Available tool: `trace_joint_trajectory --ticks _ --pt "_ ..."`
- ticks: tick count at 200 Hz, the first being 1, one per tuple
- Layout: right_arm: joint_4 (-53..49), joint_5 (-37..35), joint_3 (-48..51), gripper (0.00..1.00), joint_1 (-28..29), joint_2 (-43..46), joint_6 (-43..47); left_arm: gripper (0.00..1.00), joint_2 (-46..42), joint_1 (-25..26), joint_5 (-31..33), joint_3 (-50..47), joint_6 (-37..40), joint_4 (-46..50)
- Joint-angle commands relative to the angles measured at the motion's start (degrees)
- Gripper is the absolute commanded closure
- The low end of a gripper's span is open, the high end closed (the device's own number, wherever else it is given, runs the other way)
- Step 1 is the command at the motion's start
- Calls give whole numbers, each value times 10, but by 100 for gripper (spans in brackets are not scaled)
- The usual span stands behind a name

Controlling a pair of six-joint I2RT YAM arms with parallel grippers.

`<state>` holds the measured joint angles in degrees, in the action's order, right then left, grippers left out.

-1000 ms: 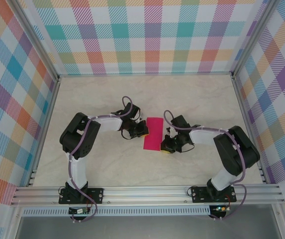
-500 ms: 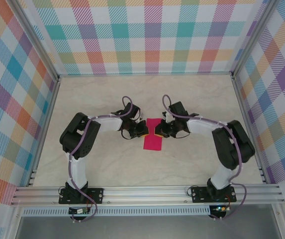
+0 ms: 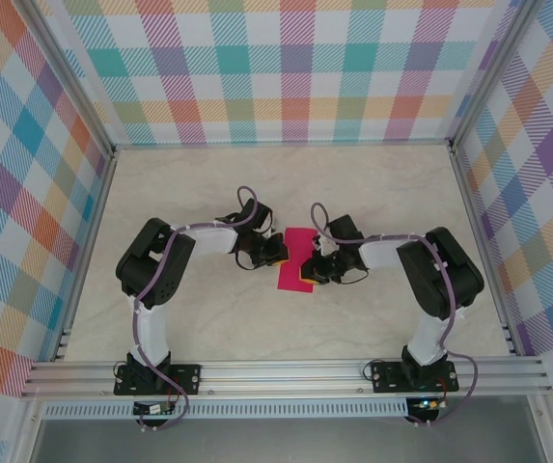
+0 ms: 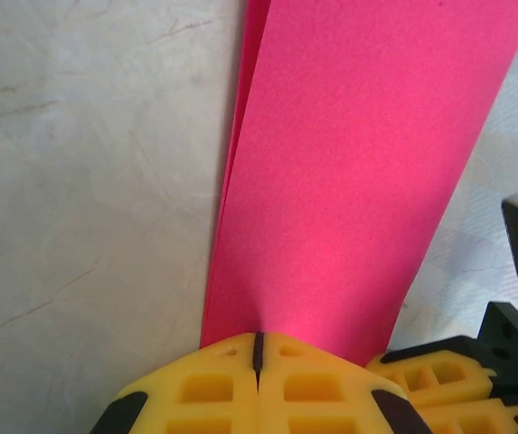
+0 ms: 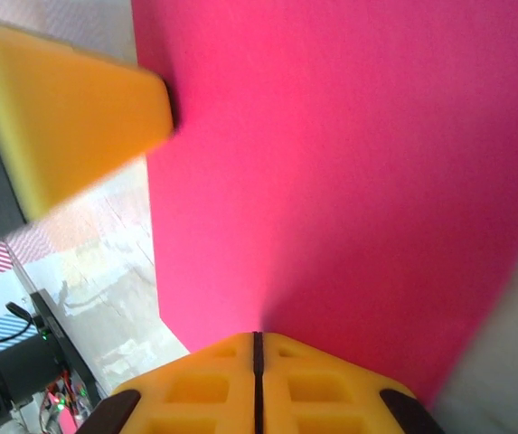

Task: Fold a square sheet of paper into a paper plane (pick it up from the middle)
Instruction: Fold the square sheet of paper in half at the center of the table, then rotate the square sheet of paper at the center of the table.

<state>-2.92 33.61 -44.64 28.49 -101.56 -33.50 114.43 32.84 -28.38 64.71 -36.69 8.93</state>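
The square sheet of paper (image 3: 295, 241) is plain magenta-pink. The counter (image 3: 189, 183) is pale cream with faint grey marbling. The walls (image 3: 286, 68) carry a plaid of teal, orange, pink, purple and yellow on white. The arms (image 3: 155, 280) are black and white, with lilac cables (image 3: 247, 198). The left gripper (image 3: 280, 253) and right gripper (image 3: 307, 274) have yellow jaws with black trim. The rail (image 3: 286, 371) is silver.

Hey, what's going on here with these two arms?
Two robot arms are working a magenta paper sheet lying on the table, already folded into a narrow rectangle. The left gripper, shut, meets its left edge; the right gripper, also shut, presses on it from the right. No plane shape yet.
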Motion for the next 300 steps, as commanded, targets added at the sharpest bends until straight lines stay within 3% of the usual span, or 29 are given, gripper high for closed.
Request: trace_joint_trajectory --ticks 1,46,80,100,155,182,211,259,300 --pt "-60 -25 64 90 3 26 24 100 102 10 156 -58 -9 175" --pt "-85 -36 98 89 3 119 23 100 99 9 149 -42 12 170" --pt "-95 -111 49 87 2 195 12 100 93 9 131 10 106 183" --pt "-101 -140 -17 87 2 143 25 100 93 9 135 30 155 187" --pt "-119 -170 -205 90 -1 -59 9 100 38 8 68 69 204 173" --pt "-135 -174 -235 90 -1 -96 1 100 16 2 80 86 186 173" --pt "-137 -183 -203 90 -1 -90 -17 100 -25 -11 112 69 134 153" --pt "-75 -149 -139 88 39 -90 -78 73 -141 -41 169 -16 59 96" --pt "-24 -178 -176 89 98 -124 -194 54 -230 -65 234 -93 17 75"
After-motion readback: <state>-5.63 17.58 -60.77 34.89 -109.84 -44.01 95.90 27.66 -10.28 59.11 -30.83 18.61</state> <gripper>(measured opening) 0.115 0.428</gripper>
